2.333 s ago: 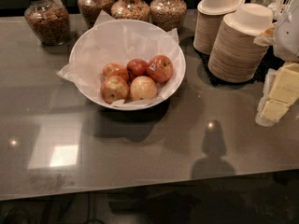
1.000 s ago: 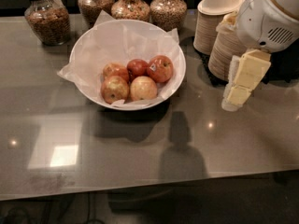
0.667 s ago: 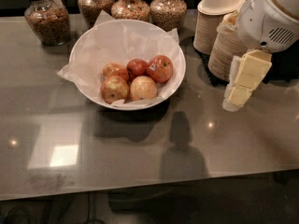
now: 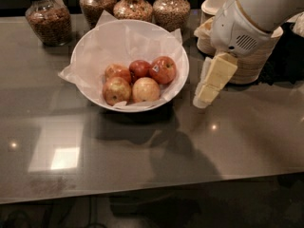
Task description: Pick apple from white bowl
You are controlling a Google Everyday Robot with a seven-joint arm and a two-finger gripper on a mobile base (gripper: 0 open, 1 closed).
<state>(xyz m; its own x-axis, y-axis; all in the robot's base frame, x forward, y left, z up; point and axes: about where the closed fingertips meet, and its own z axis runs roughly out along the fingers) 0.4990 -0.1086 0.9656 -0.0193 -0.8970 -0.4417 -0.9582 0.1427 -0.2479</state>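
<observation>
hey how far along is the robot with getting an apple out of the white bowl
Early. Done so far: the gripper is near the job, hanging just right of the white bowl, outside its rim. In hand: nothing; no apple is in the gripper, and all five apples lie in the bowl on the crinkled paper. Left: get over the bowl, come down on one apple, close on it and lift it out.

gripper (image 4: 203, 99) shifted left, nearer white bowl (image 4: 92, 95)
</observation>
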